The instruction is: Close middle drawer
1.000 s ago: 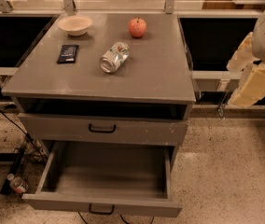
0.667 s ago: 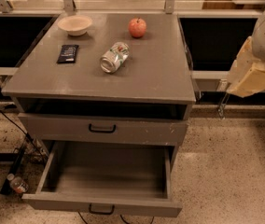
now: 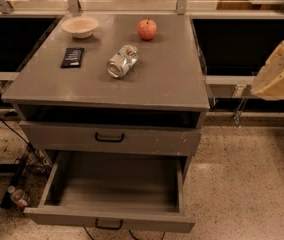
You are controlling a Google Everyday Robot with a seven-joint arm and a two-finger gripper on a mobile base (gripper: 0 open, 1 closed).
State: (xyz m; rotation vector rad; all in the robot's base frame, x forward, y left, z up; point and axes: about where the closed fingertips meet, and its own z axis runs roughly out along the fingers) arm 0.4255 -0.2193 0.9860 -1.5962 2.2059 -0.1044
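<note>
**At the right edge, the gripper closes while the middle drawer stays pulled out**

Off to the right of the bench, well apart from every drawer, the gripper [image 3: 277, 79] shows as a cream block partly cut off by the frame edge. It is shut, and it holds nothing you can see. Over the last second it has kept its height and drifted barely sideways. It has not closed on the cabinet, so the closing push has probably not begun.

Low and toward you, the middle drawer [image 3: 112, 184] is just as it was, drawn fully out with its bare flat floor showing. Its low front panel and small black handle [image 3: 108, 225] sit at the bottom of the frame. The taller drawer front [image 3: 147, 141] above it is shut.

On the bench [image 3: 167, 89], nothing has shifted: a bowl [image 3: 80, 26], an apple [image 3: 147, 29], a tipped can [image 3: 122, 61] and a dark packet [image 3: 72, 57]. A small bottle [image 3: 19, 198] lies on the floor by the drawer's left corner.

Watch what you cannot see. The slot under the bench top is too dark to read. The arm behind the gripper is out of frame.
</note>
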